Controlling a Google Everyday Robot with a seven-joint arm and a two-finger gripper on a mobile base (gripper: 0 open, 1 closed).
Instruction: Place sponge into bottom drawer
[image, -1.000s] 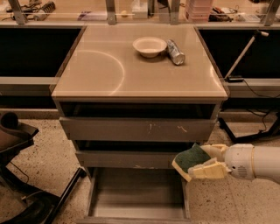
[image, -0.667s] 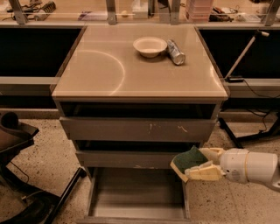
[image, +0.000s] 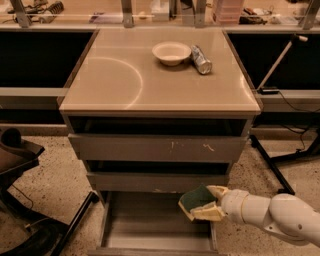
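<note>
The bottom drawer (image: 150, 227) is seen pulled open. Above its right wall, the sponge (image: 194, 197) is clamped in the gripper (image: 206, 203). It is best carried leftward over the drawer floor and lowered before release, so the wall is cleared. Farther back, the bowl (image: 171, 52) and can (image: 201, 59) need not be disturbed.

Counted: one of most things, three drawers.
One bench (image: 115, 85) carries one bowl (image: 171, 52) and one can (image: 201, 59); below it sit three drawers, the top drawer (image: 155, 148), the middle drawer (image: 155, 181) and the bottom drawer (image: 150, 226); one sponge (image: 196, 198); one tool (image: 201, 205), low at the right above the bottom drawer's right side, clamped on that sponge.
</note>
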